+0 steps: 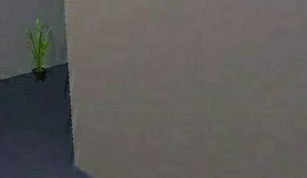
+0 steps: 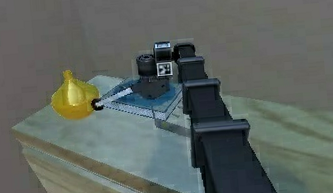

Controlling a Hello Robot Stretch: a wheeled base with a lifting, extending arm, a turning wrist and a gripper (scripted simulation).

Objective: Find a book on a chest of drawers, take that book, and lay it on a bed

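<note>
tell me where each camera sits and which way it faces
forward view: on the robot, looking ahead and somewhat down at a close beige wall, dark floor and a potted plant
arm side view: on the robot's body, looking out sideways over the arm and gripper at a chest of drawers with a flat blue book and yellow vase
shared: a plain wall close by, perhaps the same

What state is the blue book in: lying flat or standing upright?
Lying flat: the blue book shows its broad cover face-up on the wooden chest top, beside the yellow vase.
</note>
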